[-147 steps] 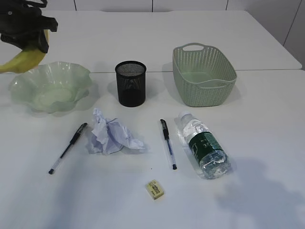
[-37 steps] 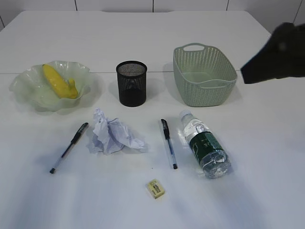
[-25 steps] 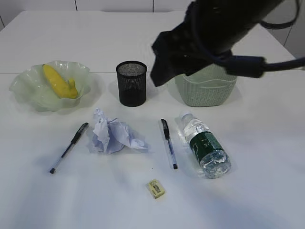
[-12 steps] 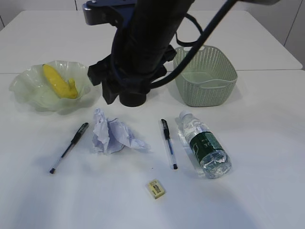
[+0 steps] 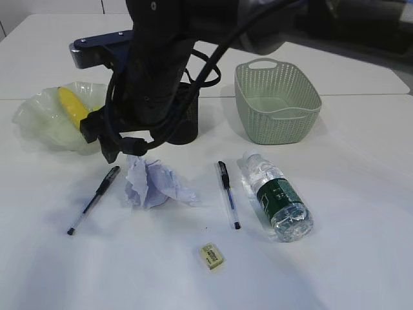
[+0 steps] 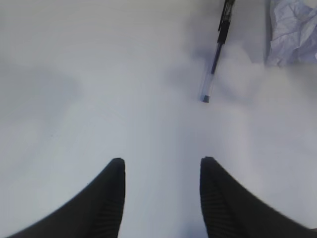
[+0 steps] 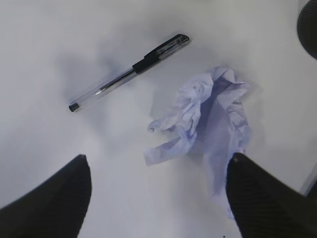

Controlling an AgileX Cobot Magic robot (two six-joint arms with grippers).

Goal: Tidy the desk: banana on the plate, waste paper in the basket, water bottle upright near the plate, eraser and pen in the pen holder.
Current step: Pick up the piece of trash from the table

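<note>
We see a white table (image 5: 361, 258) carrying a ruffled glass plate (image 5: 39, 119), mesh holder (image 5: 187, 129), green basket (image 5: 277, 100), crumpled paper (image 5: 155, 184), two pens (image 5: 93, 200) (image 5: 227, 194), lying bottle (image 5: 277, 203), eraser (image 5: 211, 256).

I get bright, even light from above on the white table (image 5: 361, 194); shadows are soft and pale; the dark arm (image 5: 155, 71) reads slightly blurred in the exterior view; both wrist views look washed out and hazy, with gripper fingers (image 7: 54, 193) soft at the near edge.
</note>
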